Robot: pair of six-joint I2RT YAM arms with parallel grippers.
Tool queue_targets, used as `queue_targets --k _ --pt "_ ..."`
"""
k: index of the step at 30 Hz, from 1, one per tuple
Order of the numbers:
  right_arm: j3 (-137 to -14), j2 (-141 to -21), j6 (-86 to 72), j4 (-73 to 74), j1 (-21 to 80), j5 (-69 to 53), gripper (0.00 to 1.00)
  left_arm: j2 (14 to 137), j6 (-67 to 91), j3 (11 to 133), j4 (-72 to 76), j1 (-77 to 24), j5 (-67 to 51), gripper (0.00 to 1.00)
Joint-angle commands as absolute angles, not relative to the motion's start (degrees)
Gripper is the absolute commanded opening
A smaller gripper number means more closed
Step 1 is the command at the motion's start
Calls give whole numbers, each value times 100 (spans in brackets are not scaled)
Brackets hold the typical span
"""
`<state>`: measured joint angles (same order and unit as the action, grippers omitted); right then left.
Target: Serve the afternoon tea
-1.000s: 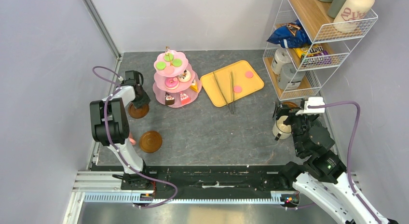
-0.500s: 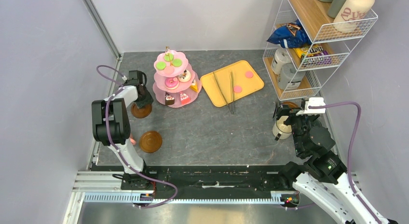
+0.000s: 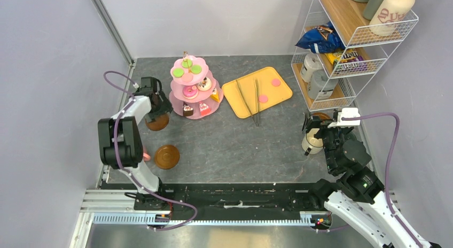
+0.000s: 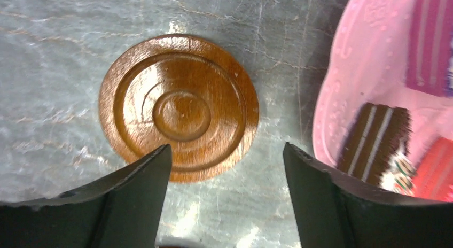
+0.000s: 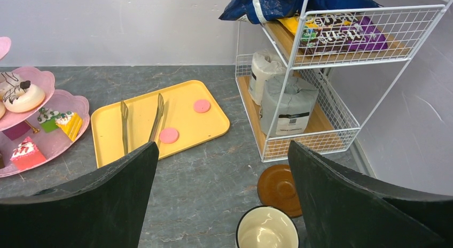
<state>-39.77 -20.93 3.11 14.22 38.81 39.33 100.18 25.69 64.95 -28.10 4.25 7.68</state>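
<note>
"Two arms are seen at the near edge; how is the left one held?"

"It is stretched forward along the left side of the tabletop, elbow raised and wrist bent down. The left gripper is angled down over a round brown saucer. Its fingers are spread apart and nothing is clamped. The saucer lies flat on the tabletop, with its near rim between the fingertips."

"Where is that saucer placed relative to the pink three-tier stand?"

"Just beside the bottom tier, on its left, with a narrow strip of tabletop between them. A brown cake wedge is seen on that tier. A second saucer lies nearer the arm's base, well apart from the first."

"And the right arm?"

"It is folded at the near right, its wrist aimed forward toward the wire rack. The right gripper is held wide apart with nothing in it. A mug stands below it, with a third saucer just behind the mug."

"What is seen between stand and rack?"

"A yellow tray carrying tongs."
</note>
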Motion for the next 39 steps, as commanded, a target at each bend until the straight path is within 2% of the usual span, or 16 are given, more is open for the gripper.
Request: queue_targets --k 1,9,13,19,25,32,36,39 --pt "-3964 -2045 353 1258 3906 3974 99 9099 2734 6231 -3059 336 957 86" --pt "-3981 -2028 308 1283 3911 3946 99 7626 3232 5140 -3561 76 1032 86" --pt "-3981 -2030 303 1294 3910 3940 99 7063 3472 4788 -4000 -458 1247 86" --pt "-3984 -2063 281 1313 3908 3930 99 6444 4122 4220 -4286 -940 1469 80" --pt "-3986 -2033 270 1350 3907 3941 99 6331 4588 3528 -3820 -1134 1461 76" --pt "-3990 -2013 271 1363 3913 3954 99 6853 4570 3385 -3300 -1136 1336 70" --pt "-3990 -1996 264 1363 3911 3948 99 7108 4621 3354 -3073 -1179 1013 63" --pt "-3990 -1984 269 1365 3911 3952 99 7233 4673 3407 -2928 -1281 875 53"
